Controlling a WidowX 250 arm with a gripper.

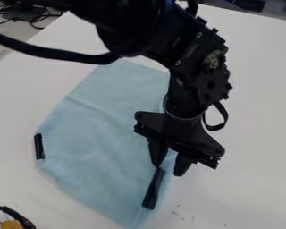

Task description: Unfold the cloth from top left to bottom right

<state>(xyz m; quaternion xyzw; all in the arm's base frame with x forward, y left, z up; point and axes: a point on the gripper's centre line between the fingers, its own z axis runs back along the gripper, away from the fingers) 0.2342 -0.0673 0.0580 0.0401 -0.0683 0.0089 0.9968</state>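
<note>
The gripper (167,169) hangs low over the right edge of the light blue cloth (100,147), its two fingers spread apart. The fingertip on the picture's left is at the upper end of a black strip (153,188) on the cloth's lower right part; whether they touch, I cannot tell. The cloth lies mostly flat, with a crease across its upper part and a corner pointing down at the bottom. A second black strip (39,146) marks its left edge. The arm covers part of the cloth's upper right side.
A white table (253,98) lies under the cloth. At the lower left corner is a yellow object (11,224) with a black cable. A black cable of the arm loops across the upper left, above the cloth's top. More cables lie beyond the table's upper left edge.
</note>
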